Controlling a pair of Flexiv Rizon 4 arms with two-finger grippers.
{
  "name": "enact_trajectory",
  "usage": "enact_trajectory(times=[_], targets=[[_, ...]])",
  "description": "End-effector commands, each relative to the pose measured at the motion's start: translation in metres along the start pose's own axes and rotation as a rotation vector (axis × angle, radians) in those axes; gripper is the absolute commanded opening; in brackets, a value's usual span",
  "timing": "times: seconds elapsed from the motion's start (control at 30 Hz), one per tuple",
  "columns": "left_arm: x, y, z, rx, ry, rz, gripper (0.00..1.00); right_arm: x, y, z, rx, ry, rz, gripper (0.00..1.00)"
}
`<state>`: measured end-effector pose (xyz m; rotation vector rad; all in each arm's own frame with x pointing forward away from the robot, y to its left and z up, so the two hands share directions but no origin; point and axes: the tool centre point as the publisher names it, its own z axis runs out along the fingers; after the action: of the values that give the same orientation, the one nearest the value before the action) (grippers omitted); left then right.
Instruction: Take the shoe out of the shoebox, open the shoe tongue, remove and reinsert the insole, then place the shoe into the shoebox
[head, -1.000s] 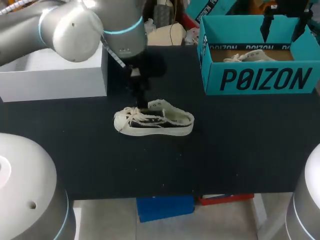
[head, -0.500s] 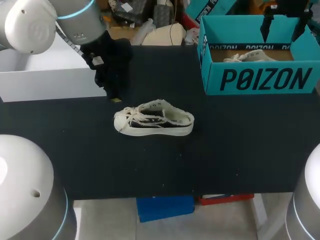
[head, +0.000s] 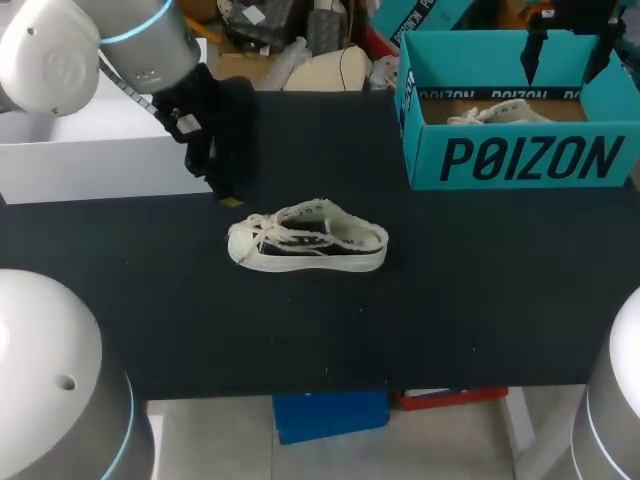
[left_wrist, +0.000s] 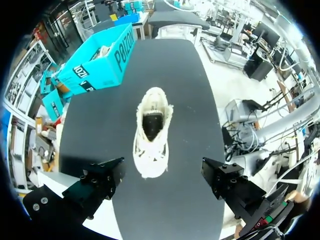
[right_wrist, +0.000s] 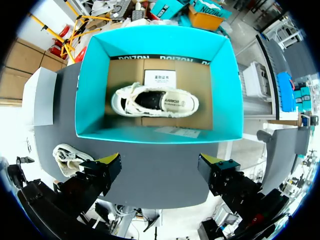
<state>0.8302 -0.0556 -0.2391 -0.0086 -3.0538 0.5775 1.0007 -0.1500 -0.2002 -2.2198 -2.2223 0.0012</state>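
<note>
**Shoe.** The shoe (head: 305, 241) stands upright on its sole near the middle of the black worktop (head: 480, 285), outside the shoebox (head: 520, 160). Its toe points left and its heel points right. It is a low-top sneaker with a cream upper, frayed edges along the collar, loose cream laces, a pale sole and a dark band along the side. The opening is dark inside. Nothing touches it.

**Shoebox.** The teal shoebox sits at the far right of the worktop, well apart from the shoe, with no lid on it. The floor is brown cardboard. A second shoe (right_wrist: 154, 102) of the same type lies inside, resting lengthwise across the floor.

**Left gripper.** The left gripper (left_wrist: 162, 180) hangs above the worktop, to the far left of the shoe and clear of it. Its fingers (left_wrist: 102, 177) are spread wide and hold nothing. In the left wrist view the shoe lies ahead of the gap between them.

**Right gripper.** The right gripper (right_wrist: 160, 167) is positioned above the shoebox. Its fingers (right_wrist: 106, 165) are spread apart and empty.

**Other items.** A white box (head: 100, 150) stands at the far left of the worktop.
</note>
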Motion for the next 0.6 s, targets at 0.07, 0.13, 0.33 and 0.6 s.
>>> enact_trajectory(times=[0.07, 0.13, 0.33, 0.6], targets=[[-0.003, 0.025, -0.006, 0.232, 0.022, -0.028, 1.0, 0.0, 0.0, 0.0, 0.0, 0.0, 0.0, 1.0], [-0.007, 0.026, -0.009, 0.249, 0.011, -0.025, 1.0, 0.0, 0.0, 0.0, 0.0, 0.0, 0.0, 1.0], [-0.01, 0.029, -0.013, 0.271, 0.032, -0.01, 1.0, 0.0, 0.0, 0.0, 0.0, 0.0, 0.0, 1.0], [-0.01, 0.029, -0.013, 0.271, 0.032, -0.01, 1.0, 0.073, -0.007, -0.012, -0.015, -0.052, -0.332, 1.0]])
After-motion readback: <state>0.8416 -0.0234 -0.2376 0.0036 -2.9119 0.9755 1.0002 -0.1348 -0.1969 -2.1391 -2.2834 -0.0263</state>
